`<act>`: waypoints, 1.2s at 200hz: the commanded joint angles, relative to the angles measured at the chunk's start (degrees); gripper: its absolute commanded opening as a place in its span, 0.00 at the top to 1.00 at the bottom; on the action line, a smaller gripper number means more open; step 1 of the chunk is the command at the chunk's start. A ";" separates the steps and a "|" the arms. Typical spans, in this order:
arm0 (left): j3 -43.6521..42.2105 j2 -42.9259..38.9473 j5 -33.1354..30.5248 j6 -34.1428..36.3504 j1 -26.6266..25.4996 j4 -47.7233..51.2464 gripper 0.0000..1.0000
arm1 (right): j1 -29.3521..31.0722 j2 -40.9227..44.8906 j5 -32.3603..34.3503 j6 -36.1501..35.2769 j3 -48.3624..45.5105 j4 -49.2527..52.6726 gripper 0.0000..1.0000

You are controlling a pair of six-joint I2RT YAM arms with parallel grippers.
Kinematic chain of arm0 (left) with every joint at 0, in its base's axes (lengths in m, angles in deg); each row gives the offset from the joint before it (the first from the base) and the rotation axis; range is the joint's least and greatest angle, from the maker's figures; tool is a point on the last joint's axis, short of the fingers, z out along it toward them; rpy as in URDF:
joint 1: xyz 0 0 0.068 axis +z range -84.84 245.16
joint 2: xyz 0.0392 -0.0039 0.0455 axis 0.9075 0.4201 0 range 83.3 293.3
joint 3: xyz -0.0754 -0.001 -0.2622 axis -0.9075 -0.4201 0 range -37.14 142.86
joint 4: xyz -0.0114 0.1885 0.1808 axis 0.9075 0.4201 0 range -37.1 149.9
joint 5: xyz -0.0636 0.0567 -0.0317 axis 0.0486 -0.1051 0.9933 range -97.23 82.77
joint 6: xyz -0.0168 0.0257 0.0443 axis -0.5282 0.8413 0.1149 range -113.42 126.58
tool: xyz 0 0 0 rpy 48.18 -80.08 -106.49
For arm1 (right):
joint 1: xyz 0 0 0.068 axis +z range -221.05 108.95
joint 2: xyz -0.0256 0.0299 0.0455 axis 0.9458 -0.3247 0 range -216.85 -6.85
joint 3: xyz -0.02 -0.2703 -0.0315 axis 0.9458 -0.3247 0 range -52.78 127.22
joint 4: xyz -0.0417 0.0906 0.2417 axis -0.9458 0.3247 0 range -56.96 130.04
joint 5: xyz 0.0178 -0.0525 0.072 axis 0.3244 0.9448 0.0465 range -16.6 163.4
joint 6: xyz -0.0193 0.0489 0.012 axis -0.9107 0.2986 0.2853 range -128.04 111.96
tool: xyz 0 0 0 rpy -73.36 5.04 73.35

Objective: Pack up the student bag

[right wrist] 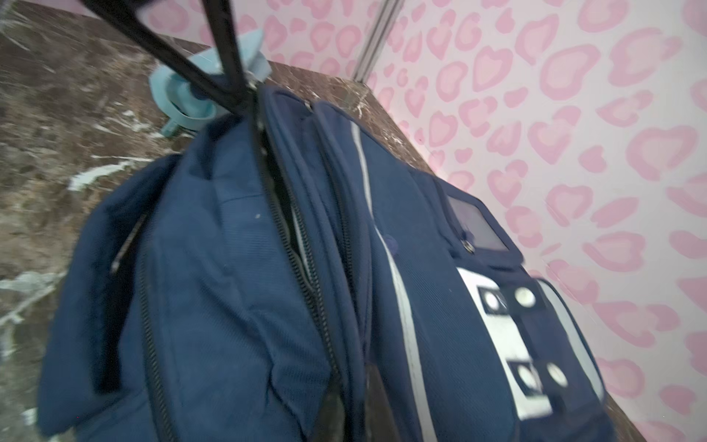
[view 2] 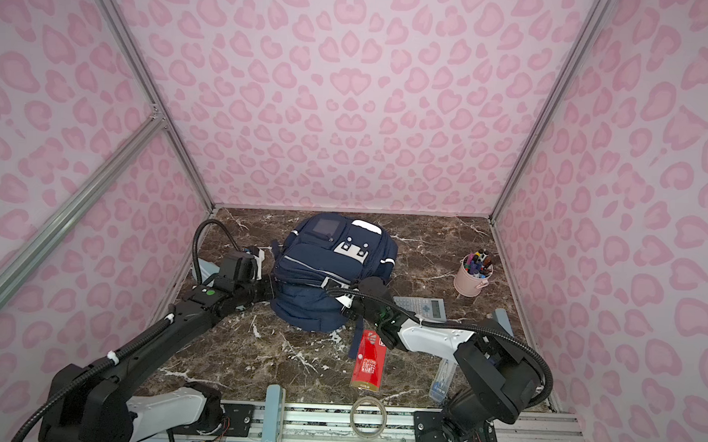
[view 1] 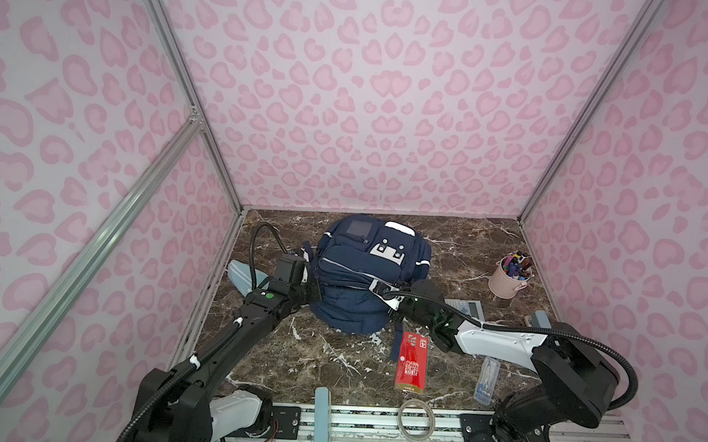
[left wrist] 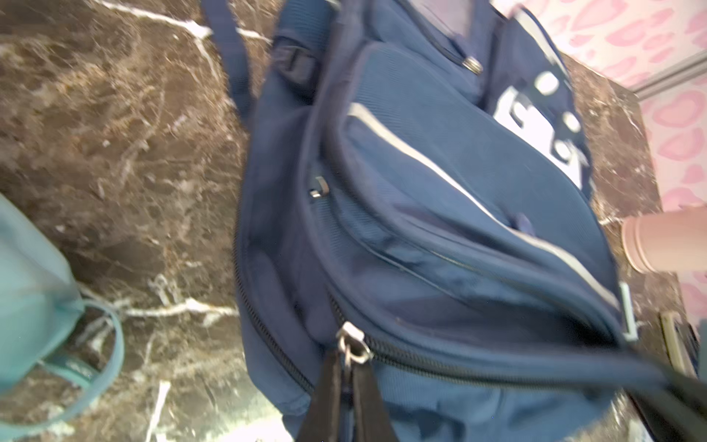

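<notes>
The student bag [view 1: 358, 272] [view 2: 324, 270], navy blue with white stripes and patches, lies on the marble table. In the left wrist view my left gripper [left wrist: 348, 363] is shut on the silver zipper pull [left wrist: 354, 344] of a long zipper on the bag [left wrist: 459, 191]. That gripper [view 1: 317, 291] [view 2: 271, 290] is at the bag's left side in both top views. My right gripper [right wrist: 354, 386] is shut on a fold of the bag's fabric [right wrist: 229, 306] beside the same zipper, at the bag's right side [view 1: 386, 292] [view 2: 340, 294]. The zipper gapes slightly between the two grippers.
A light-blue pouch [view 1: 241, 276] [left wrist: 30, 287] lies left of the bag. A pink cup of pens [view 1: 509, 276] stands back right, and a calculator [view 1: 464, 309] lies under the right arm. A red package [view 1: 411, 362], a clear case [view 1: 487, 381] and a tape roll [view 1: 416, 420] lie near the front.
</notes>
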 commanded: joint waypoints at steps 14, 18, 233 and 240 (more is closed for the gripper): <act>0.29 -2.32 2.10 -2.14 -6.07 0.50 0.97 | -1.62 -1.99 17.20 4.14 1.61 -1.93 0.63; 0.43 -2.13 3.10 -2.51 -6.68 -0.15 0.97 | -1.89 -1.95 16.74 4.89 2.37 -0.43 0.59; 5.23 3.74 4.75 -7.19 -21.12 -5.10 0.97 | 6.77 1.69 2.39 -7.46 -0.24 3.74 0.40; 5.13 3.74 5.27 -7.31 -21.08 -5.41 0.97 | 6.81 0.91 1.03 -7.73 0.38 3.19 0.40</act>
